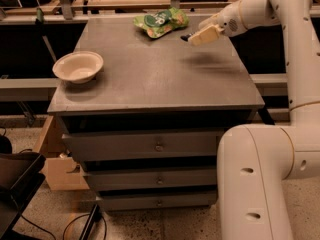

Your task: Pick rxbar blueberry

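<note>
1. The robot's white arm [260,174] takes up the right side of the camera view. It rises from a thick rounded segment by the floor and bends over the far right corner of the furniture.
2. A grey drawer cabinet [159,146] stands in the middle, with three drawer fronts stacked below its flat top.
3. That top is the surface [150,79], grey and matte, and it carries two loose things.
4. A puffy green snack bag [161,22] lies near the far edge, around the middle.
5. A pale round bowl [78,66] sits upright by the left edge, well apart from the bag.
6. The end effector [200,35] hangs in the air above the far right part of the surface, just right of the green bag. Its soft shadow [202,59] falls on the grey top below it.
7. Its pale fingers are pressed together on the rxbar blueberry [186,37]. Only a small dark end of the bar shows, poking out to the left of the fingertips, clear of the surface and near the bag without touching it.
</note>
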You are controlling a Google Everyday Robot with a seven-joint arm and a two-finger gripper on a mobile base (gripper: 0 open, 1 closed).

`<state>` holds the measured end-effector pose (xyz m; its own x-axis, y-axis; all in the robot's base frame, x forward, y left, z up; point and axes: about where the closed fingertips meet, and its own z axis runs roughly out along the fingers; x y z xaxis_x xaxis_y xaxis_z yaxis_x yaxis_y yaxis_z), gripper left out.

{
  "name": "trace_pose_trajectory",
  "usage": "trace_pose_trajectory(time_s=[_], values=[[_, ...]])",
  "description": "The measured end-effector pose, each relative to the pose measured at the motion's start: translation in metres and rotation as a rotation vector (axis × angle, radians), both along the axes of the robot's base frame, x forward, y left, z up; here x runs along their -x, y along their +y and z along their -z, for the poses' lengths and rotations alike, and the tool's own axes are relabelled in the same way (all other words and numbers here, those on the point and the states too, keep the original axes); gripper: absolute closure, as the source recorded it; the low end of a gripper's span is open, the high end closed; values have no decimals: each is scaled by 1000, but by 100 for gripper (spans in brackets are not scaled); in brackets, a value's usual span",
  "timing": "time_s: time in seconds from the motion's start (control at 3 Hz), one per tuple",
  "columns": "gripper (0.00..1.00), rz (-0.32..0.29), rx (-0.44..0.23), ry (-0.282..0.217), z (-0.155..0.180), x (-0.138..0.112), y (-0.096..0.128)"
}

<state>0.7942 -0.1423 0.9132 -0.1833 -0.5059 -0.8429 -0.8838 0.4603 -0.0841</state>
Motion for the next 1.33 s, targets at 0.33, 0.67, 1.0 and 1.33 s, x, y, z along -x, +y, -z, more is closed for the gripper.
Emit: trace_pose_trajectory(time_s=[0.33, 0.67, 1.0, 1.33], values=[[100, -54, -24, -9, -6, 6, 17], [100, -102, -36, -20, -25, 15, 38], [100, -124, -76, -28, -47, 24, 48], [100, -153, -144, -28, -61, 33, 54]])
